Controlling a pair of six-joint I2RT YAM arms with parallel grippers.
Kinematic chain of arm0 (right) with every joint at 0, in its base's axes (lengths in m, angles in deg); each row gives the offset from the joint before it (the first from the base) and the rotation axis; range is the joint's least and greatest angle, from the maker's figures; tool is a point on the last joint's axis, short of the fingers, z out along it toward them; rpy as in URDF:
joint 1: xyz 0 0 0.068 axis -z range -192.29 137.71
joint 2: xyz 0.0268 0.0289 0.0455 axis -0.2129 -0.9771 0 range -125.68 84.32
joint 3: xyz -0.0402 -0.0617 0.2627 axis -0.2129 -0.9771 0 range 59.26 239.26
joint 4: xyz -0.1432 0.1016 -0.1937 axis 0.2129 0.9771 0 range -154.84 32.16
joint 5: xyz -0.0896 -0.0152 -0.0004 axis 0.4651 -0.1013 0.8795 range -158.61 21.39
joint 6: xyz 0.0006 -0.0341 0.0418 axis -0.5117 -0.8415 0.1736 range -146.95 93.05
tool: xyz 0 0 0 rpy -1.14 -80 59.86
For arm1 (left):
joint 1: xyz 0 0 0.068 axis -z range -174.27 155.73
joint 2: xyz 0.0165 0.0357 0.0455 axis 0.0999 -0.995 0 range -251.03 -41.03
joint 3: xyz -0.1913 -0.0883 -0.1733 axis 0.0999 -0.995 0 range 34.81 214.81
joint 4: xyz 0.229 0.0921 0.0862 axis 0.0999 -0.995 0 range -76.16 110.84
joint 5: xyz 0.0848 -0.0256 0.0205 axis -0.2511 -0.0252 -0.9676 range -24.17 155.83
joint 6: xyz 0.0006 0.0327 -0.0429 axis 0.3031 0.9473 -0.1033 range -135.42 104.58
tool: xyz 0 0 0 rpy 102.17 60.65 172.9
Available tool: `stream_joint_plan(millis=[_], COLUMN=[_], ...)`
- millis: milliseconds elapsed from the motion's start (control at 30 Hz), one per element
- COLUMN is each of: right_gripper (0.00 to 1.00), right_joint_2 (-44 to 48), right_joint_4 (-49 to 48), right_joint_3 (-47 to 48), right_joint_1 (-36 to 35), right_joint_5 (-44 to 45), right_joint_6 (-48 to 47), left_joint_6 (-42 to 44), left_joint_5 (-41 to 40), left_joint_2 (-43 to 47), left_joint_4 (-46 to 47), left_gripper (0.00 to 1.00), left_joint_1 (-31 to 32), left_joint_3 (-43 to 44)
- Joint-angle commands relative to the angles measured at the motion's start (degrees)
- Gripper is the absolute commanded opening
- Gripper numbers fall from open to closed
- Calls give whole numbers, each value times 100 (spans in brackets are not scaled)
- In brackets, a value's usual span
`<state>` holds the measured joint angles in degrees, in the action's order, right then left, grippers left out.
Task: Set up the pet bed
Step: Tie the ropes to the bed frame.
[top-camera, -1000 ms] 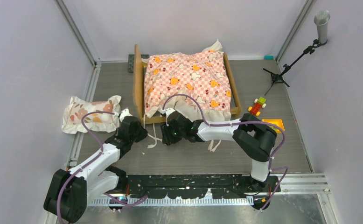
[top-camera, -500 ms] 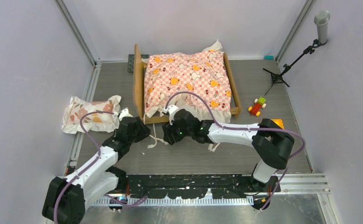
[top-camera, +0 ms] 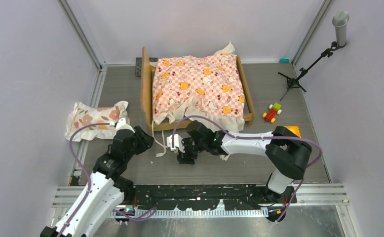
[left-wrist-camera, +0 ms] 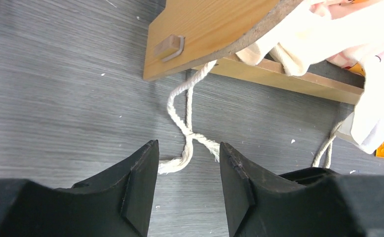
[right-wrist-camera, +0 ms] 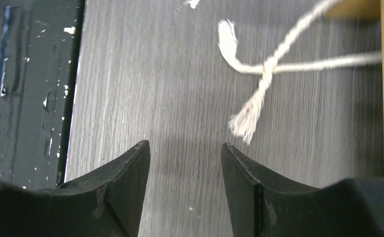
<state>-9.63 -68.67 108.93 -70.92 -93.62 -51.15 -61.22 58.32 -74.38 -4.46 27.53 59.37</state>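
The pet bed [top-camera: 145, 94], a tan wooden frame, stands at the back middle with a pink-checkered ruffled sheet [top-camera: 197, 84] spread over it. Two white cords [top-camera: 159, 149] from its near left corner lie crossed in a loose knot [left-wrist-camera: 187, 136] on the grey floor. My left gripper [top-camera: 148, 140] is open just short of that knot [left-wrist-camera: 187, 144], with nothing between its fingers. My right gripper [top-camera: 180, 150] hovers open and empty over the floor [right-wrist-camera: 185, 144], a frayed cord end [right-wrist-camera: 242, 126] just beyond its fingertips. Wood of the frame [left-wrist-camera: 205, 29] fills the top of the left wrist view.
A floral ruffled pillow [top-camera: 95, 120] lies on the floor left of the bed. A small toy car [top-camera: 272, 112] and a yellow object [top-camera: 289, 130] sit at the right, with a microphone tripod [top-camera: 298, 74] behind them. A black rail [top-camera: 205, 197] runs along the near edge.
Both grippers have opened and drawn back from the bed's near left corner, leaving the cords on the floor. The left arm lifted; the right wrist turned and rose slightly.
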Motion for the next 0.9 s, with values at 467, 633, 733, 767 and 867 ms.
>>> stream_joint_plan(millis=[467,633,733,767,867], right_gripper=[51,51,51,51,50], right_joint_2=[-1639,-2044,-2253,-2306,-2483], right_joint_4=[2296,2902,3006,3022,3255], right_joint_3=[2705,3341,3559,3616,3839], right_joint_1=[10,15,18,11,14], right_joint_5=[-1199,-1399,-1446,-1453,-1461], right_joint_6=[-4416,-4740,-4764,-4765,-4795], left_joint_6=[99,89,88,89,89], left_joint_5=[-982,-1278,-1336,-1340,-1305], left_joint_2=[858,923,932,928,868], left_joint_4=[-1764,-1905,-1901,-1887,-1864], left_gripper=[53,53,54,54,54], left_joint_1=[8,8,8,8,13], left_joint_3=[978,1025,1011,1007,984])
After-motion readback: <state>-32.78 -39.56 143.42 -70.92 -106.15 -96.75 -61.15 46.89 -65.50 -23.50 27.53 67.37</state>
